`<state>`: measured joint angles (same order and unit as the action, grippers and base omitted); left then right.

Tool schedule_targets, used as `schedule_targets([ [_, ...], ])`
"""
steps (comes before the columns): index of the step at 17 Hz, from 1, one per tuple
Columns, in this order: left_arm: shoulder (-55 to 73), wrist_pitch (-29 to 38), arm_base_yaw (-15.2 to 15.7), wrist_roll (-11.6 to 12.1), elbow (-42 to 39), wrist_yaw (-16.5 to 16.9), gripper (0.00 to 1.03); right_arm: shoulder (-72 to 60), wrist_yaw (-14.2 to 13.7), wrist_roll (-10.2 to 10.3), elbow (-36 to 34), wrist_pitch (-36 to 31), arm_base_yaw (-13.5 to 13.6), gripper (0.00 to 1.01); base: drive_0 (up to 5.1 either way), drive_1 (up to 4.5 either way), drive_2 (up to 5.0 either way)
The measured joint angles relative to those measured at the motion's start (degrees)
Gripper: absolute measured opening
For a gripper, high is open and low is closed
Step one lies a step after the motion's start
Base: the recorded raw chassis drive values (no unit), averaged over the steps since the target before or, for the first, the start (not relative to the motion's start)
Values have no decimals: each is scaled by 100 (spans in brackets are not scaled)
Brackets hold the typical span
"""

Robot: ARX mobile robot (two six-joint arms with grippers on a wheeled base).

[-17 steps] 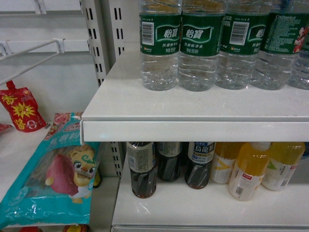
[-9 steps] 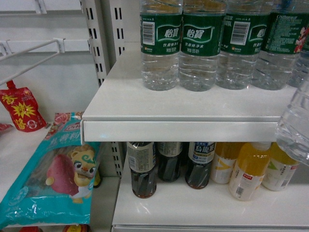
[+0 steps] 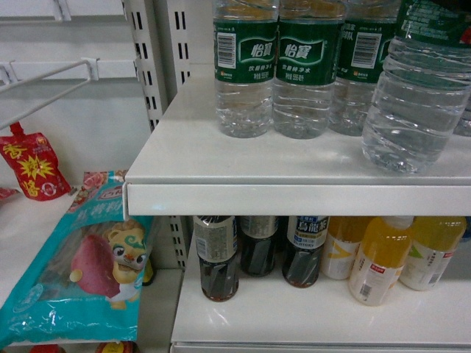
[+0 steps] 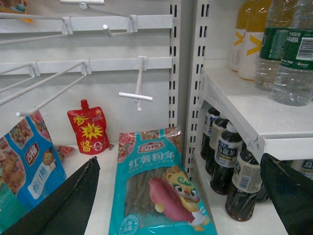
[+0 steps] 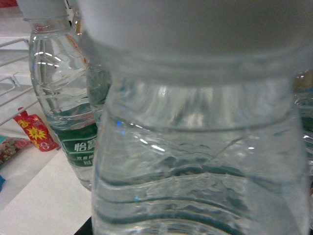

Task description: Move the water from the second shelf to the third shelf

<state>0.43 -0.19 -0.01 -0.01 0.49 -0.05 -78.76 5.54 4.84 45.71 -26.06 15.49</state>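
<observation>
A clear ribbed water bottle (image 3: 419, 95) with a green label stands large at the right, its base over the front of the upper white shelf (image 3: 221, 158), ahead of a row of matching water bottles (image 3: 246, 66). In the right wrist view this water bottle (image 5: 195, 161) fills nearly the whole picture and hides my right gripper's fingers, which hold it. Neither gripper shows in the head view. My left gripper (image 4: 176, 203) hangs open and empty low on the left, its black fingers (image 4: 63, 205) wide apart over a teal snack packet (image 4: 156, 191).
On the shelf below stand dark tea bottles (image 3: 217, 257) and yellow juice bottles (image 3: 379, 261). To the left, a perforated upright (image 3: 151, 66), white wire hooks (image 3: 44, 81), a red pouch (image 3: 33, 169) and the teal packet (image 3: 88, 257).
The held water bottle came in from the right edge and rose up and left, from beside the shelf lip to over the upper shelf's front. The rest is unchanged.
</observation>
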Motion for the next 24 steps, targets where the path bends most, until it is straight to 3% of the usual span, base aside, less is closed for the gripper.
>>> schedule_targets([
  [7, 0, 0, 0, 2, 0, 0, 98, -566, -173, -72, 535, 208, 66, 43, 0, 0, 0],
  [24, 0, -2, 0, 0, 0, 0, 98, -855, -289, -81, 715, 151, -13, 43, 0, 0, 0],
])
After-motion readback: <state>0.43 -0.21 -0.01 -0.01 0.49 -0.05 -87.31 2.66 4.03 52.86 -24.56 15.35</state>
